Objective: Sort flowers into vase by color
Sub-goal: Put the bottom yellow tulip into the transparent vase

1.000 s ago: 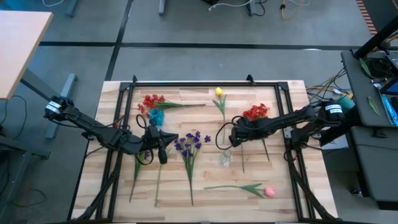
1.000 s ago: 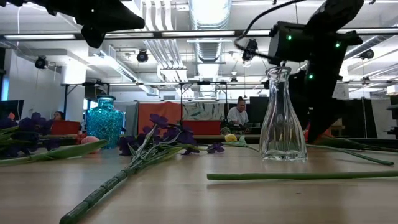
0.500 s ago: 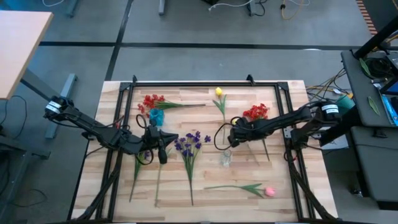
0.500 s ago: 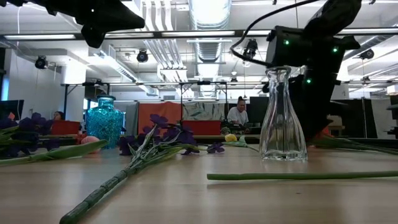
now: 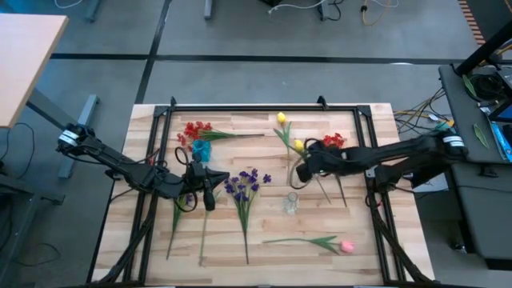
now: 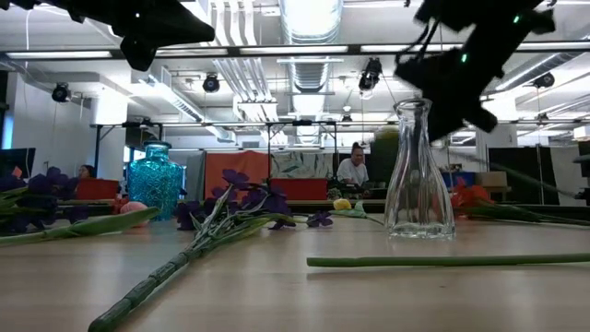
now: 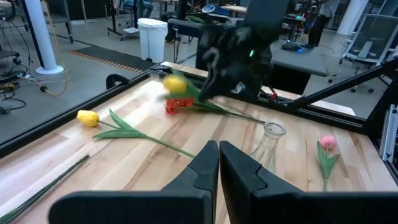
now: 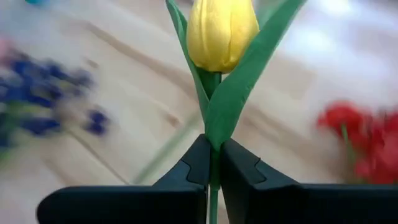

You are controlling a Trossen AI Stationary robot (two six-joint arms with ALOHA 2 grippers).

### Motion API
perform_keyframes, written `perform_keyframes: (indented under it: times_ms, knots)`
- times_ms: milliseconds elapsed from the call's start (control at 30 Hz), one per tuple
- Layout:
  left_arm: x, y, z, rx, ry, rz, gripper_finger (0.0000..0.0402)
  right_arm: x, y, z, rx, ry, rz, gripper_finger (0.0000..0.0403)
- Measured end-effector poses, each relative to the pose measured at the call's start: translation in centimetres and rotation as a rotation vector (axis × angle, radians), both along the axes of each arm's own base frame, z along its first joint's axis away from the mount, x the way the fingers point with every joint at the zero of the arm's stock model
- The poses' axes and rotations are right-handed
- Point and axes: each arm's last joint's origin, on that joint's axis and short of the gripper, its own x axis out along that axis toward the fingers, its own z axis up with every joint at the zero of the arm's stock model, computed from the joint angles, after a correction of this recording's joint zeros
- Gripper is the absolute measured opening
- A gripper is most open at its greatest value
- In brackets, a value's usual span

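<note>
1. From above, we saw that the right gripper [image 5: 305, 164] had swung back from beside the clear vase [image 5: 291, 202] toward the table's [image 5: 376, 240] far edge, and now carried a yellow tulip [image 5: 298, 146], its bud just beyond the fingertips. Half a second before, no bud showed there. A second yellow tulip [image 5: 281, 118] lay near the far edge, red clusters [image 5: 194, 129] by the blue vase [image 5: 201, 150], purple flowers [image 5: 244, 182] mid-table, a pink bud [image 5: 347, 246] near the front edge.
2. At table height, we saw the dark arm lifted clear of the clear vase's [image 6: 418, 175] mouth, where earlier it stood behind it.
3. The left gripper [image 7: 219, 163] hung over the table's left part, fingers pressed together, empty.
4. The right gripper [image 8: 213, 165] pinched the tulip's [image 8: 222, 32] stem just below the leaves.
</note>
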Motion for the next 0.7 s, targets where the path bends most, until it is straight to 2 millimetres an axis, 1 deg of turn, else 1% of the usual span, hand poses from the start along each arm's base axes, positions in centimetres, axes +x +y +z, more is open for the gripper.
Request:
perform_keyframes:
  times_ms: [167,267,367,533,700]
  knots:
    - [0.0,0.0,0.0,0.000,0.000,0.000,0.0000,-1.2,0.9,3.4,-0.119,-0.262,0.153,0.0018]
    - [0.0,0.0,0.0,0.000,0.000,0.000,0.0000,-1.8,1.7,4.7,-0.205,-0.417,0.257,0.0018]
    - [0.0,0.0,0.0,0.000,0.000,0.000,0.0000,-2.6,2.6,5.4,-0.280,-0.554,0.335,0.0018]
    - [0.0,0.0,0.0,0.000,0.000,0.000,0.0000,-3.9,3.7,5.9,-0.381,-0.793,0.413,0.0018]
    - [0.0,0.0,0.0,0.001,0.000,0.001,0.0000,-4.5,4.5,6.4,-0.442,-0.916,0.450,0.0018]
